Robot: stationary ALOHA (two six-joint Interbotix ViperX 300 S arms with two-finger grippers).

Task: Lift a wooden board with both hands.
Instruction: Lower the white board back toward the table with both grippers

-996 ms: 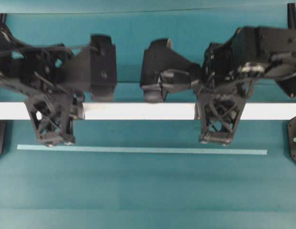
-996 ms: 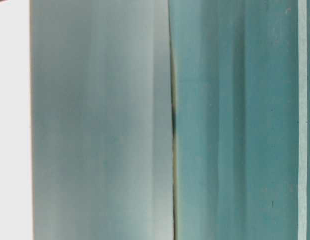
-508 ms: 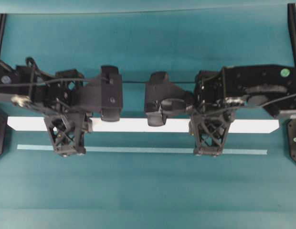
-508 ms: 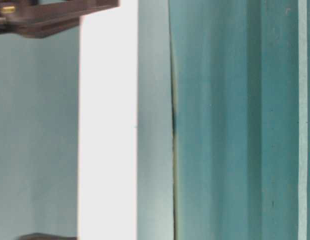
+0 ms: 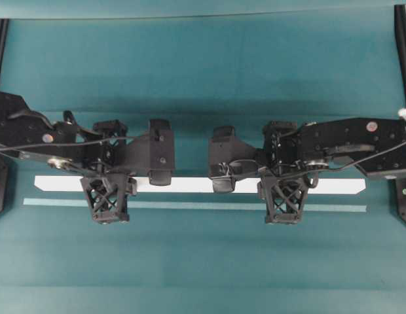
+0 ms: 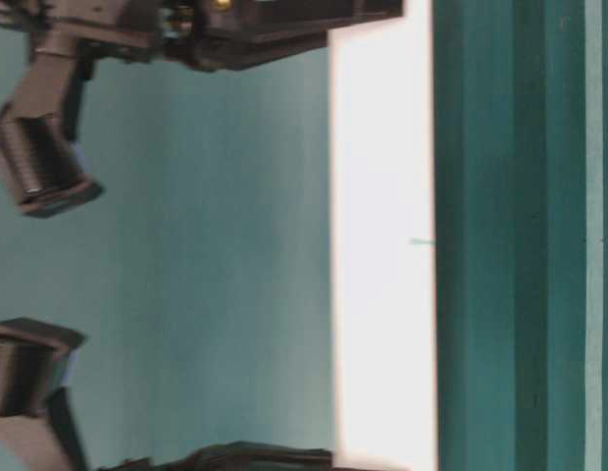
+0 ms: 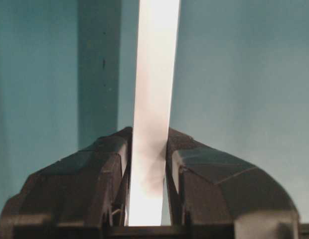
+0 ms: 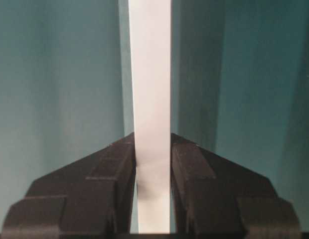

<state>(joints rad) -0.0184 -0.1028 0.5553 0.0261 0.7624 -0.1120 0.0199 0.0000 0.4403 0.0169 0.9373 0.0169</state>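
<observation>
Overhead view: teal table [image 5: 203,261] below the wooden board [image 5: 190,185], a long white plank held crosswise in the air just behind the thinner pale teal strip [image 5: 203,207]. Left gripper [image 5: 106,209] clamps the board near its left end, right gripper [image 5: 281,210] near its right end. Wrist views show each pair of fingers [image 7: 99,179] [image 8: 112,179] closed narrowly against the board's two faces.

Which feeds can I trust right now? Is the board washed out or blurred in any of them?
Overhead view: sharp, evenly lit; the board reads clean white, with both arms' shadows on the cloth behind. Table-level view: the board is blown out to a featureless glare with soft edges. Left wrist view: the board glares, its edges bleeding between the left tool fingers. Right wrist view: crisper, the board shaded near the right tool.
</observation>
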